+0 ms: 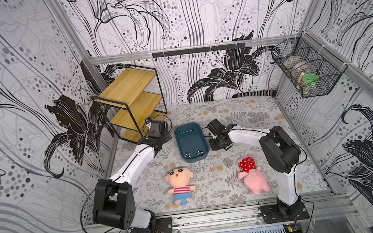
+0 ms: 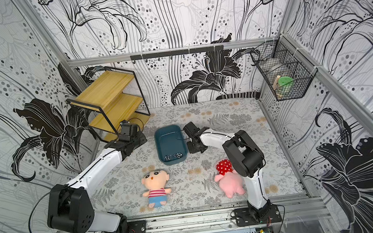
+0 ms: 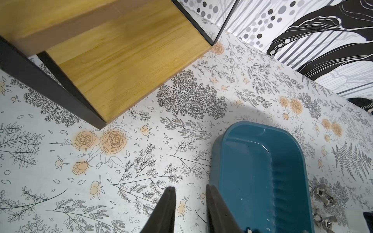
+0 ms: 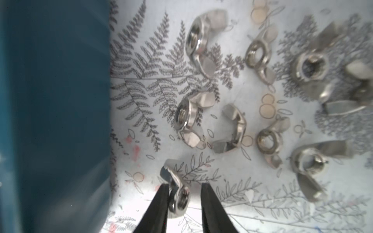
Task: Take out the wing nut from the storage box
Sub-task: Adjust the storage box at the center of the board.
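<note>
Just outside the dark teal plastic storage box (image 4: 54, 100), the right gripper (image 4: 184, 186) had its jaws parted around a shiny steel wing nut (image 4: 178, 198) leaning on one finger, which might snag and drag it on retreat; the left gripper (image 3: 190, 189) hung open, empty.

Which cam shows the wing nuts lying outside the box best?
Right wrist: the wing nuts fill the frame, beside the box wall. Left wrist catches a few, small, beyond the box. In both top views the right arm mostly covers them.
</note>
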### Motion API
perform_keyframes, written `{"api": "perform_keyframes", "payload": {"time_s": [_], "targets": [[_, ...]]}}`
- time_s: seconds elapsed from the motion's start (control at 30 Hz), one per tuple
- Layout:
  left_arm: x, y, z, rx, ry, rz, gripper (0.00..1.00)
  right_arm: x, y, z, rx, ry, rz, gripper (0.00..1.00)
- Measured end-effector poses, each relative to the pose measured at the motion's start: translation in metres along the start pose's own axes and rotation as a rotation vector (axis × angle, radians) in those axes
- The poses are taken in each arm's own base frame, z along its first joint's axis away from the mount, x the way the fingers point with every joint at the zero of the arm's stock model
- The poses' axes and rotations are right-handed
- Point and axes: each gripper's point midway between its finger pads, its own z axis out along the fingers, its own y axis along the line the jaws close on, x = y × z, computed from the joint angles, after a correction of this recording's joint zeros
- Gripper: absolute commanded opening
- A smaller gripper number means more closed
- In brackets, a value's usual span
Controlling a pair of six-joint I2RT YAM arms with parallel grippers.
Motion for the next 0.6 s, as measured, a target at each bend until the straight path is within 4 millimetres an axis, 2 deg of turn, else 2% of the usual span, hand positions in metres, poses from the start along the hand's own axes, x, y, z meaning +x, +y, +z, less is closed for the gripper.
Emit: {"api": "perform_keyframes", "payload": {"time_s": [0.17,0.27,0.33,0.43,0.53,0.6], "targets": [[0.000,0.000,0.000,0.001,-0.001,0.000,0.32,-0.025,0.009,-0.029,-0.025,-0.070,0.000,0.35],[0.000,0.000,0.000,0.001,-0.001,0.000,0.32,-0.048,0.024,-0.056,-0.052,-0.143,-0.020,0.36],[0.000,0.000,0.000,0.001,0.000,0.000,0.32,-0.062,0.042,-0.073,-0.078,-0.190,-0.049,0.36],[0.000,0.000,0.000,0.001,0.000,0.000,0.32,-0.072,0.071,-0.092,-0.120,-0.236,-0.104,0.36],[0.000,0.000,0.000,0.000,-0.001,0.000,0.32,-0.074,0.099,-0.101,-0.165,-0.248,-0.153,0.39],[0.000,0.000,0.000,0.000,-0.001,0.000,0.32,-0.073,0.114,-0.099,-0.190,-0.238,-0.185,0.41]]}}
